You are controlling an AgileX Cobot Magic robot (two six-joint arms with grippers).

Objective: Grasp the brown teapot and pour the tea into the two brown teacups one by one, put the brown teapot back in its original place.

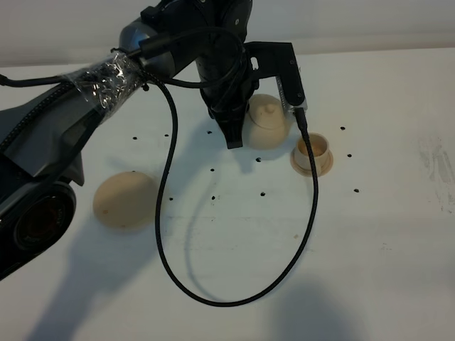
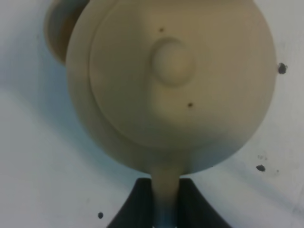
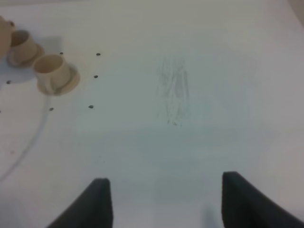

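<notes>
Teapot (image 2: 171, 80) handle points into left hand (image 2: 165, 187), clamped on it; spout hidden. Right hand (image 3: 166, 180) fingers apart.

The gripper (image 2: 165, 197) clamps the teapot (image 2: 171, 85) by its handle; a cup (image 2: 54, 33) sits partly hidden beyond it on the table (image 2: 47, 166).

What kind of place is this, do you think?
Probably a robotics lab bench, not a home: a white table marked with black dots, the left arm trailing a loose black cable.
</notes>
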